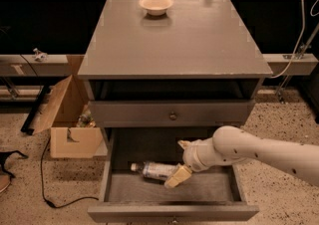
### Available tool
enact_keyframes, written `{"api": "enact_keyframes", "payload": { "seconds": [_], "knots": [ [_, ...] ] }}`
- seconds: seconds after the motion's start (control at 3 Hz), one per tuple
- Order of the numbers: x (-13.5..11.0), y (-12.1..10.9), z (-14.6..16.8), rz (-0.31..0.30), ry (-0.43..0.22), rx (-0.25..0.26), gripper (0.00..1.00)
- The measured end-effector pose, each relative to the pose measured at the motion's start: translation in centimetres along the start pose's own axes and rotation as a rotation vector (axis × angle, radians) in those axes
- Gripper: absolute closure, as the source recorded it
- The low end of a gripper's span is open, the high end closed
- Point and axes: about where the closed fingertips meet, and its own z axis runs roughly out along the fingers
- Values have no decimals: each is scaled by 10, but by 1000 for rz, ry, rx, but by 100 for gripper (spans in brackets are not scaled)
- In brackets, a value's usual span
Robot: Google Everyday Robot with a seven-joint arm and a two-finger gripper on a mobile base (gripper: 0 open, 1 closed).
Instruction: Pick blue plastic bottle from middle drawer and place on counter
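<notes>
No text is legible, even on the blue plastic bottle's (157, 170) label; the gripper (180, 162) is beside it in the middle drawer (212, 190).

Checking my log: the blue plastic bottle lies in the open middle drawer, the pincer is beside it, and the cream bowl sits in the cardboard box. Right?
No. The camera view shows the cream bowl on the counter, not in the box. The bottle lies in the middle drawer, pincer beside it.
</notes>
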Motion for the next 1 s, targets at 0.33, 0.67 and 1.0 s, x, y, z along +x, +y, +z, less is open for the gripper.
{"api": "enact_keyframes", "payload": {
  "seconds": [0.33,0.67,1.0],
  "knots": [
    [2,-7,29,-10,-78,-13,0],
    [7,-10,58,-26,-112,-42,0],
    [16,-9,81,-33,-110,-63,0]
  ]
}}
